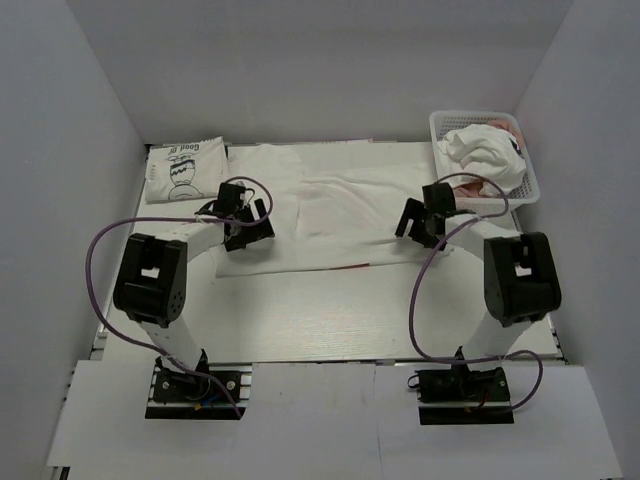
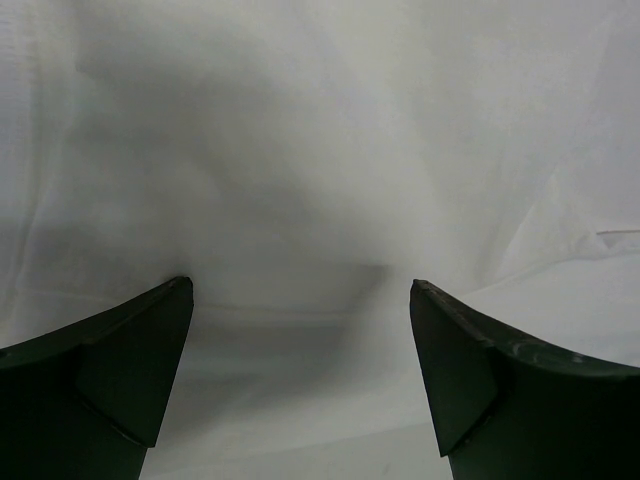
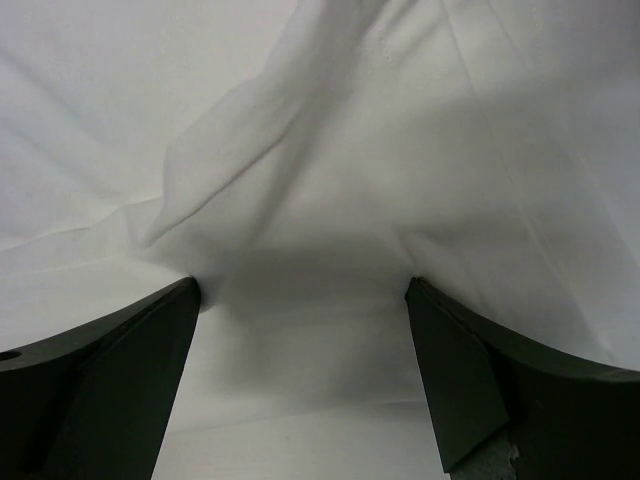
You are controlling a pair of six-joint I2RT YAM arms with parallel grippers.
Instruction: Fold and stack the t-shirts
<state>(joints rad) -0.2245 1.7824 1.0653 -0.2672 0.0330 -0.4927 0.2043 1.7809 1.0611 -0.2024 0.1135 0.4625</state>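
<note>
A white t-shirt [image 1: 330, 205] lies spread across the middle of the table, with a thin red line at its near edge. My left gripper [image 1: 250, 225] is over its left edge and my right gripper [image 1: 415, 220] over its right part. In the left wrist view the left gripper [image 2: 300, 290] is open just above smooth white cloth [image 2: 320, 150]. The right gripper [image 3: 302, 285] is open too, its fingertips [image 3: 470, 370] at a wrinkled fold of the shirt [image 3: 300, 150]. Neither holds anything. A folded t-shirt with black cartoon and lettering [image 1: 185, 170] sits at the far left.
A white lattice basket [image 1: 530, 185] stands at the back right, holding crumpled white cloth [image 1: 485, 150] with some pink showing. White walls close in the table on three sides. Purple cables loop from both arms.
</note>
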